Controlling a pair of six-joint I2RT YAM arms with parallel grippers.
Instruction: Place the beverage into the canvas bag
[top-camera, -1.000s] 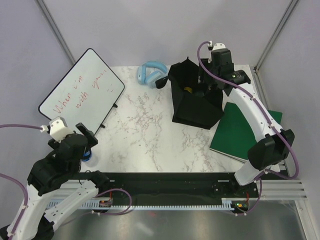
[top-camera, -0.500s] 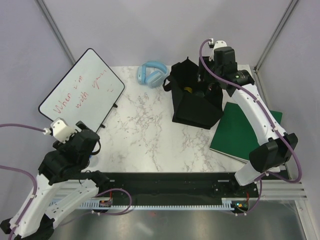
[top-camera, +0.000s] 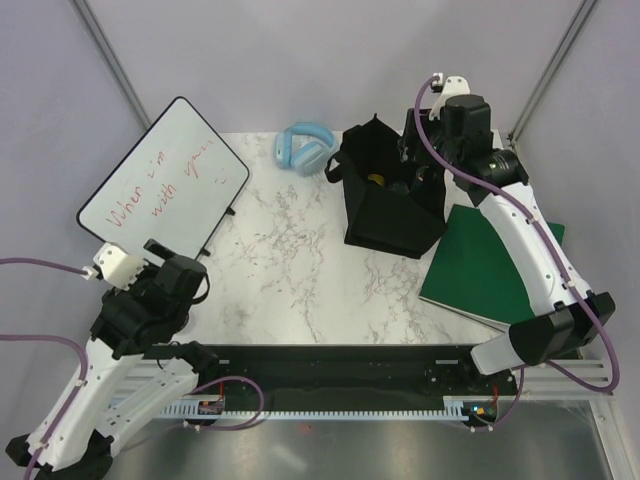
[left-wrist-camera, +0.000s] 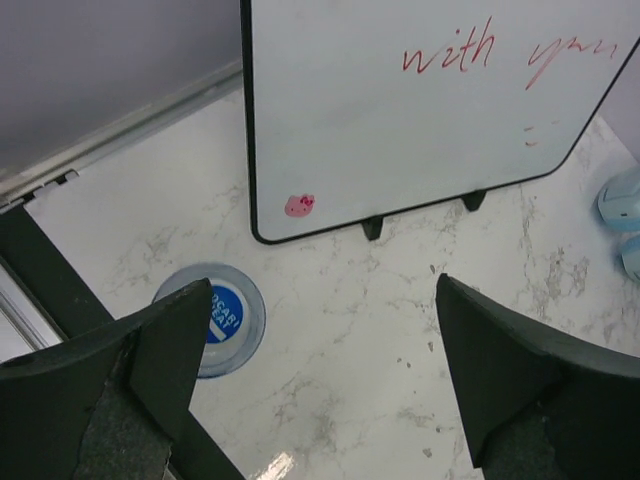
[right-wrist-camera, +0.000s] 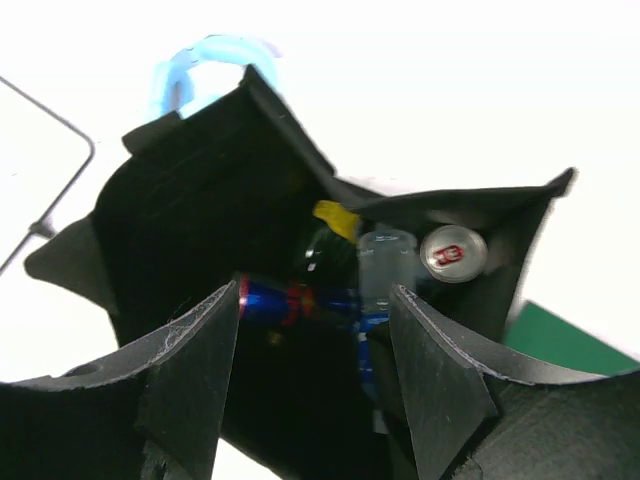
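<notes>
The beverage bottle (left-wrist-camera: 210, 318) stands upright on the bench (top-camera: 290, 260) near its left front corner, just in front of the propped whiteboard (top-camera: 165, 180). Its long axis is vertical and its blue cap faces straight up at the left wrist camera. From overhead it is hidden under the left arm.

The left end effector (left-wrist-camera: 322, 290) hangs above that spot with its jaws spread wide and nothing between them. The bottle sits low beside its left finger (left-wrist-camera: 150, 360), not touching it.

Well across the bench, the canvas bag (top-camera: 390, 205) stands with its mouth open upward, between the blue headphones (top-camera: 303, 148) and the green book (top-camera: 490, 262). The right end effector (right-wrist-camera: 315, 300) is over the bag's mouth, jaws partly apart and gripping nothing. Down inside, a blue can (right-wrist-camera: 290, 298) lies on its side among other drinks.
</notes>
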